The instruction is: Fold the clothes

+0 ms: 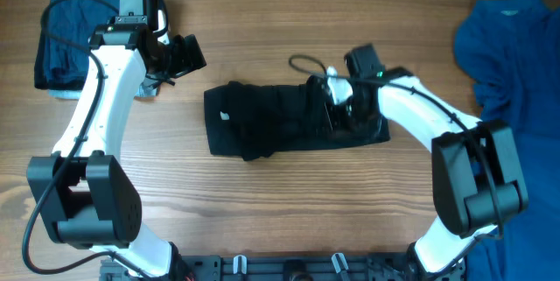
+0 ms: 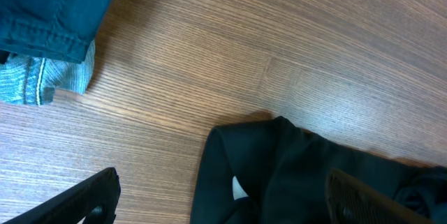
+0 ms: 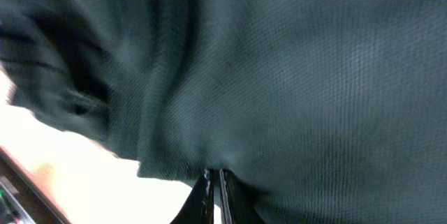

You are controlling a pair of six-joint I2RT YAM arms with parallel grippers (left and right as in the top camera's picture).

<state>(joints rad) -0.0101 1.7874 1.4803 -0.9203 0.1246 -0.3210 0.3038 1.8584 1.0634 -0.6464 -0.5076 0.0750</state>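
Only marking: a small white logo point(image 1: 225, 115) on the black polo point(image 1: 280, 128), too small to read. Lies folded into a rough rectangle at the middle of the desk point(image 1: 262, 211), logo toward its 9 o'clock end.

From overhead alone: bright blue shirt point(image 1: 512, 53) spread loose at the desk's 3 o'clock edge, well apart from the polo; navy stack point(image 1: 74, 31) at 10 o'clock, partly under the left arm point(image 1: 109, 97). From the left wrist alone: seam stitching along the stack's hem, with paler blue-grey fabric point(image 2: 42, 81) poking out beneath it far more plainly than from above. From the right wrist alone: knit weave of black cloth filling nearly the whole view.

Spread wide and holding nothing: left hand point(image 1: 182, 53), hovering off the polo's 10 o'clock corner, just beside the navy stack. Closed, tips pressed together against black cloth at the polo's 3 o'clock end: right hand point(image 1: 343, 116); cannot tell whether a fold sits pinched between them.

Count: two arms, two hands, one black polo, one bright blue shirt, one navy stack, number of garments in it unclear.
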